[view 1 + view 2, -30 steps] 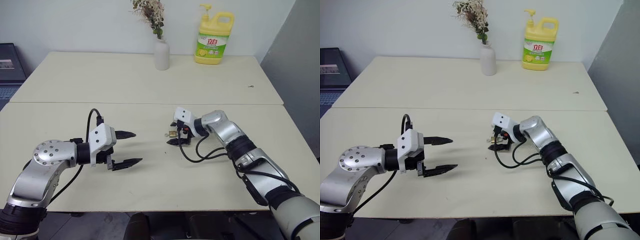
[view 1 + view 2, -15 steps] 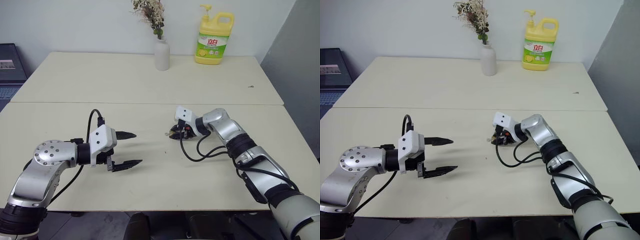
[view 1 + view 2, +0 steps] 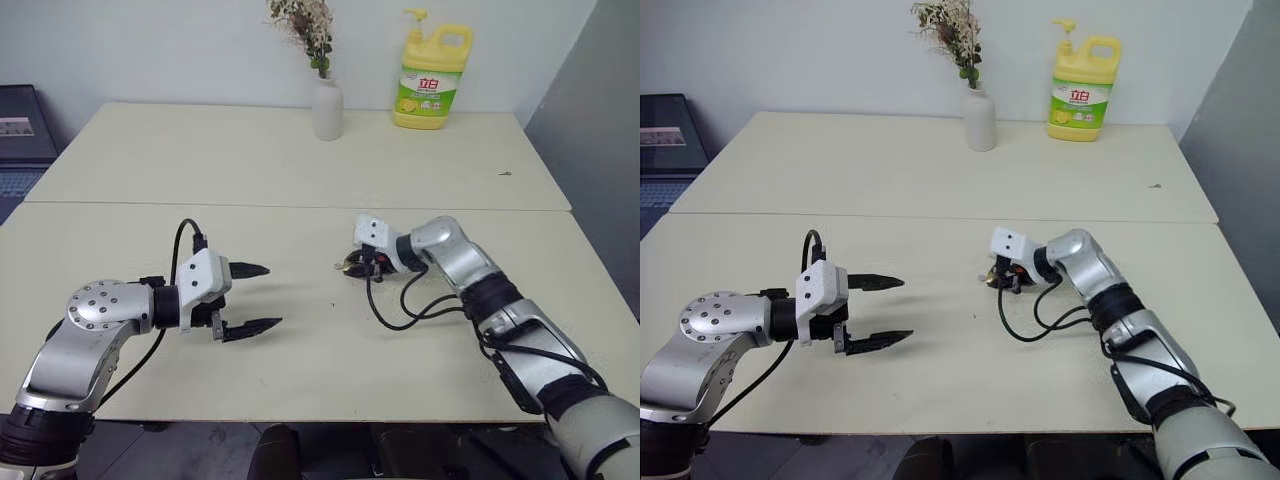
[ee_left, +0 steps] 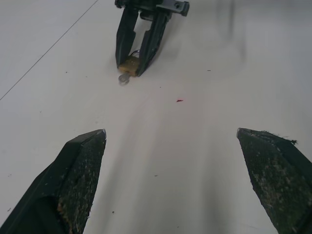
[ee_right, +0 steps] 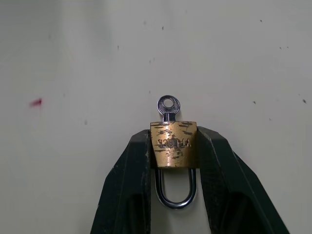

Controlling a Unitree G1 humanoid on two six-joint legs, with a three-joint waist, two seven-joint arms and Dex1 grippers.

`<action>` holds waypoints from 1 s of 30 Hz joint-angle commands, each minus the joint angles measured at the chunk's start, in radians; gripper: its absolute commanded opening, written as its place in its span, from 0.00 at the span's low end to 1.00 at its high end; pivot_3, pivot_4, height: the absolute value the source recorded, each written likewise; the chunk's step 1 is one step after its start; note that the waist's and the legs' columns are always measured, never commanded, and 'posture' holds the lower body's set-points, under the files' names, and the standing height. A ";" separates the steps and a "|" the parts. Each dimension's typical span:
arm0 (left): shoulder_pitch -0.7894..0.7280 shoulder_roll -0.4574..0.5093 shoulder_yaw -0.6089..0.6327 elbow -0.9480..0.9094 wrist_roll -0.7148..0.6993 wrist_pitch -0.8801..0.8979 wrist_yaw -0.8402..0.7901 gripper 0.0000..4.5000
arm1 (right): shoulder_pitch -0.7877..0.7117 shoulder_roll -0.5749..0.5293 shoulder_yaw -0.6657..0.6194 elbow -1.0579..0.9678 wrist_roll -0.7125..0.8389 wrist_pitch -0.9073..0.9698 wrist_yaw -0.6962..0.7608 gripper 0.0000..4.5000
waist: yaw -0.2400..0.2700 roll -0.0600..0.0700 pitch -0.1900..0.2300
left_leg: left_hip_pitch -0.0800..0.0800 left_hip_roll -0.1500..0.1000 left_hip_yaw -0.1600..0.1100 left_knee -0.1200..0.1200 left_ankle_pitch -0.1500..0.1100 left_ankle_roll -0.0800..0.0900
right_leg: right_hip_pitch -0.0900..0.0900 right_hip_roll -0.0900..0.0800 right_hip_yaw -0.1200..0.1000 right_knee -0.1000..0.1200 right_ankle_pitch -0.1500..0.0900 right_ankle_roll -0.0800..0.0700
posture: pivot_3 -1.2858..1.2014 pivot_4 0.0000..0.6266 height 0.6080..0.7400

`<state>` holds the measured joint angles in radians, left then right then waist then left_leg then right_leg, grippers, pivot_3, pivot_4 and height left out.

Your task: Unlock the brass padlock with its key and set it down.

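Right gripper [image 5: 173, 161] clamps the brass padlock [image 5: 173, 145], the key [image 5: 168, 106] jutting from its far end.

At centre frame in the head views, the lock's long axis runs along the fingers, shackle back between them, key bow pointing onward past the tips. The left gripper [image 3: 247, 297], jaws spread wide and holding nothing, hovers at lower left, well apart; bare table [image 3: 300, 370] lies between. A vase [image 3: 327, 108] and detergent bottle [image 3: 430, 72] stand clear at upper centre.
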<state>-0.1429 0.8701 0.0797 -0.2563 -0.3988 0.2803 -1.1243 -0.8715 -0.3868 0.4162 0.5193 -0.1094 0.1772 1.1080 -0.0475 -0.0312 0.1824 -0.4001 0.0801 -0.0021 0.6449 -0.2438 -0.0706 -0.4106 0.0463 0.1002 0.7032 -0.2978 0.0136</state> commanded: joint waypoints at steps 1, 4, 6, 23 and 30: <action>-0.023 -0.010 0.008 0.000 -0.009 0.001 0.009 1.00 | 0.071 -0.056 -0.020 -0.227 -0.020 -0.017 -0.020 0.21 | -0.002 0.000 0.000 | 0.000 0.000 0.000 0.000 0.000 0.000 | 0.000 0.000 0.000 0.000 0.000 0.000 | 0.52 0.24 1.00; -0.028 -0.017 0.005 -0.003 -0.017 0.011 0.014 1.00 | 0.178 -0.113 -0.033 -0.417 -0.034 -0.008 -0.050 0.21 | -0.005 0.000 0.000 | 0.000 0.000 -0.001 -0.001 0.000 0.000 | -0.001 0.001 0.000 0.000 0.000 -0.001 | 0.52 0.24 1.00; -0.030 -0.024 0.004 -0.008 -0.023 0.022 0.017 1.00 | 0.255 -0.152 -0.045 -0.537 -0.059 -0.016 -0.090 0.21 | -0.006 0.000 0.000 | 0.000 0.000 -0.001 -0.001 0.000 0.000 | -0.001 0.001 0.000 0.001 -0.001 -0.001 | 0.52 0.24 1.00; -0.261 -0.113 -0.051 0.021 -0.127 0.225 0.028 1.00 | 0.531 -0.271 -0.162 -0.753 -0.486 -0.517 -0.768 0.21 | -0.004 -0.001 0.000 | 0.000 0.000 0.000 0.000 0.000 0.000 | 0.000 0.001 0.001 0.001 -0.003 0.005 | 0.52 0.24 1.00; -0.409 -0.147 -0.113 0.053 -0.144 0.324 0.007 1.00 | 0.501 -0.255 -0.173 -0.775 -0.450 -0.602 -0.767 0.21 | -0.006 -0.001 0.000 | 0.001 0.000 0.000 0.001 0.000 0.000 | 0.000 0.001 0.001 0.001 -0.001 0.001 | 0.52 0.24 1.00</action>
<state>-0.5173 0.7301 -0.0276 -0.1953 -0.5138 0.5843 -1.1073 -0.3472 -0.6462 0.2669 -0.2152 -0.5842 -0.4007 0.3464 -0.0537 -0.0321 0.1819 -0.3994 0.0797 -0.0024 0.6456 -0.2437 -0.0708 -0.4102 0.0471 0.1010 0.7047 -0.2988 0.0145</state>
